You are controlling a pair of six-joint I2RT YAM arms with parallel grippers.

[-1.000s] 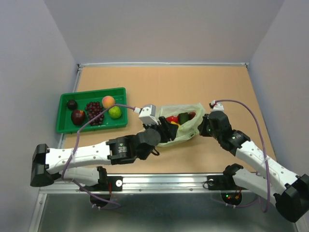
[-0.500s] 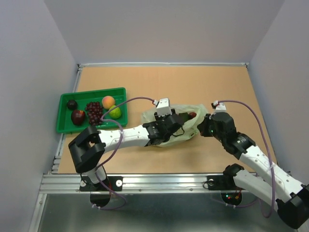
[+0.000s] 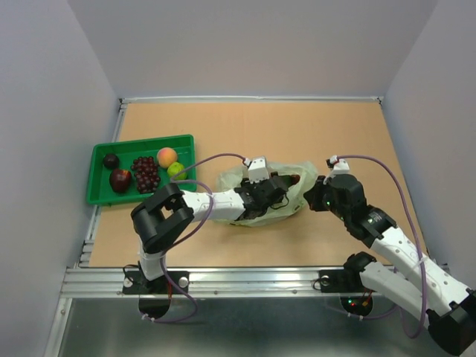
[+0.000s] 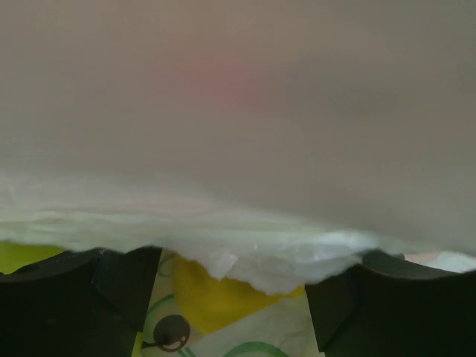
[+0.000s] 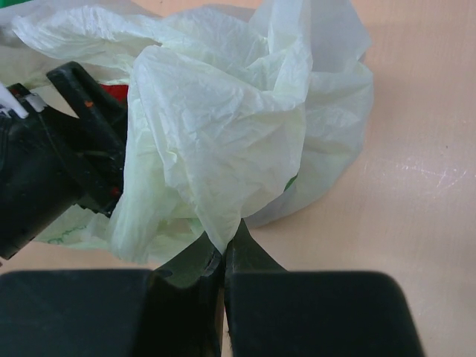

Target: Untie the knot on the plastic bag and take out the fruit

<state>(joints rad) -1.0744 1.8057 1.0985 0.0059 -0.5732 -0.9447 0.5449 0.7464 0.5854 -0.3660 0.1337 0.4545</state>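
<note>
counter [image 3: 260, 126]: tan, and everything sits on it.

plastic bag [image 5: 223, 126]: centre of the counter, slumped and crumpled. In the top view its mouth looks gaping, toward the arms' side.

green tray [image 3: 100, 195]: well left of the bag, with several pieces in it.

right claw [image 5: 223, 249]: at the bag's right edge. The jaws are pressed together on a peak of the bag's film, with a thin fold pinched between the tips.

left claw [image 4: 234, 297]: pushed into the bag's mouth from the left. The jaws stand wide apart and are gripping nothing that I can see. Bag film is draped over most of the left wrist lens.

fruit: inside the bag. A yellow piece [image 4: 216, 305] lies between the left fingers, just beyond them, and I can't tell whether there is contact. A red piece [image 3: 296, 178] shows at the bag's far right rim.

knot: can't pick it out in any view. Judging from the open mouth, it's undone and we're on extraction.

Risks:
- The left wrist view is mostly blocked, so closing now may trap film along with the yellow piece, and lifting would then drag the whole bag.
- The right pinch holds only a thin fold. A pull from the left arm could slip it or tear it, and the mouth would collapse.
- The round pieces sit near the open rim, so a jolt to the bag could roll them out onto the counter.
</note>
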